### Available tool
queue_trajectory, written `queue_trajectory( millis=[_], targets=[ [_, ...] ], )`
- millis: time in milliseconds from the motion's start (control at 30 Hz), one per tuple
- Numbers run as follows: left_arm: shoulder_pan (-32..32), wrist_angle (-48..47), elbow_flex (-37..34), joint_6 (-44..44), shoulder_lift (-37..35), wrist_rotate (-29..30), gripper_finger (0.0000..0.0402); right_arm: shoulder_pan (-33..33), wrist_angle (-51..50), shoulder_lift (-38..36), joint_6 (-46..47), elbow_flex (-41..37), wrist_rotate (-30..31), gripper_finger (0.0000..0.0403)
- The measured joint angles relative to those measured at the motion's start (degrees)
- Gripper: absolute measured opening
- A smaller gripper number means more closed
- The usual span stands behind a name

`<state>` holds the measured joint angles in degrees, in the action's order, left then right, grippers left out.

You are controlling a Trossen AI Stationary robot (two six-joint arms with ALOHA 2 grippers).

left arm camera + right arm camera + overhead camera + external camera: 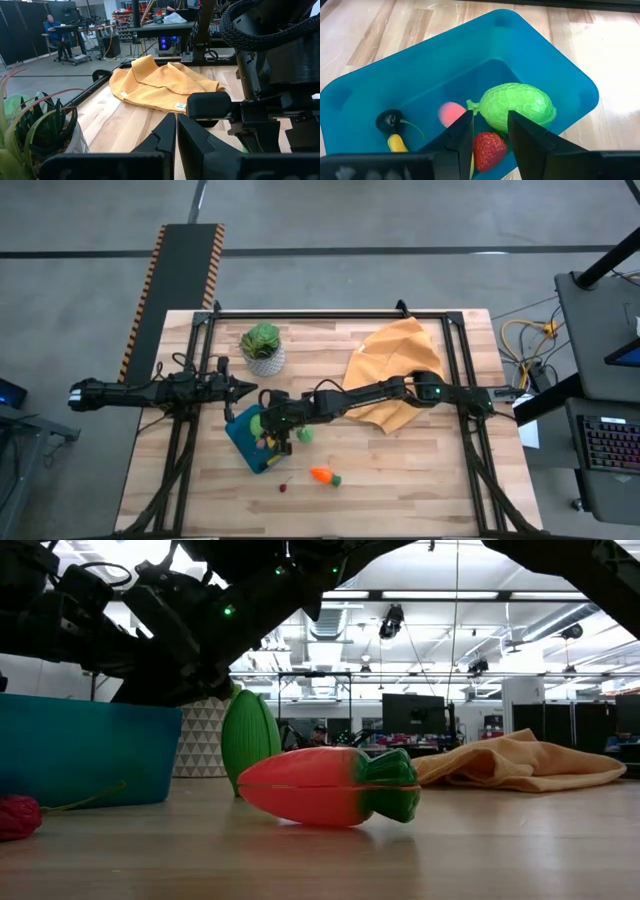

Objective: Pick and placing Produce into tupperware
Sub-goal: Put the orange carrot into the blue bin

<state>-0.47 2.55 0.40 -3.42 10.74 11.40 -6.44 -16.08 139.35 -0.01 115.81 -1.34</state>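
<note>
Right gripper, jaws narrowly parted, empty, over tupperware: one strawberry, one bumpy green fruit; one carrot outside.

The right end effector is hanging over the tupperware, blocking the way in from above. Just beside the tupperware, a carrot and green fruit are cluttering the table.
</note>
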Motion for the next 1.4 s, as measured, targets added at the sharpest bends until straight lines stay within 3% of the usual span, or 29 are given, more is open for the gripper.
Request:
queue_trajectory(
  millis=[400, 700, 933, 1167, 1400],
  targets=[
    [0.0, 0.0, 0.0, 0.0, 0.0, 0.0, 0.0, -0.4, -0.1, -1.1, 0.5, 1.0, -2.0, 0.0144],
    [0.0, 0.0, 0.0, 0.0, 0.0, 0.0, 0.0, -3.4, -2.8, -7.4, -1.3, 1.1, -1.7, 0.0201],
    [0.0, 0.0, 0.0, 0.0, 0.0, 0.3, 0.0, -7.2, -6.1, -12.8, -3.0, 0.0, -0.4, 0.0212],
    [0.0, 0.0, 0.0, 0.0, 0.0, 0.3, 0.0, -13.1, -9.3, -19.1, -6.4, -5.4, 13.5, 0.021],
    [0.0, 0.0, 0.0, 0.0, 0.0, 0.5, 0.0, -15.0, 7.7, -30.0, -4.0, -21.9, 9.4, 0.021]
  ],
)
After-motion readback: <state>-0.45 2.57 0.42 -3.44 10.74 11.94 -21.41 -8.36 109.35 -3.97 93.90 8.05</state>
